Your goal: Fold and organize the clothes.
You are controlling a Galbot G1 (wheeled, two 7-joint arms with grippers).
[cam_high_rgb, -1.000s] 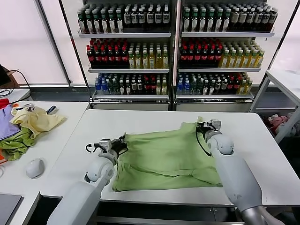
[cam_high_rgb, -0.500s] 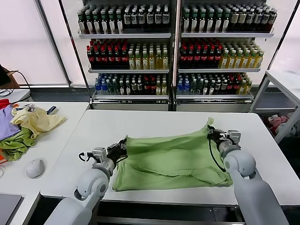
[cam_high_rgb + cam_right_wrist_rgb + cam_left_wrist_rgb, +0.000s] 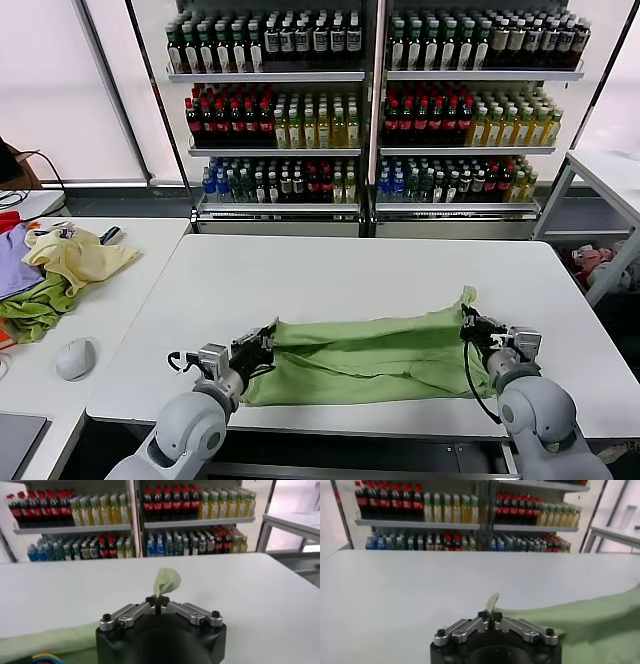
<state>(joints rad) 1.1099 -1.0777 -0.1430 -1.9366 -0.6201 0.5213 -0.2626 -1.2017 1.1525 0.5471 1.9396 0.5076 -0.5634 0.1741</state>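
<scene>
T-shirt at near edge of table, left claw and right claw at its ends.

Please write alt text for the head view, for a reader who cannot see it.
A light green T-shirt, folded into a long band, lies along the near edge of a white table, with the left gripper pinching its left end and the right gripper pinching its right end. Shelves of bottled drinks fill the background, and a side table on the left holds other cloths.
</scene>
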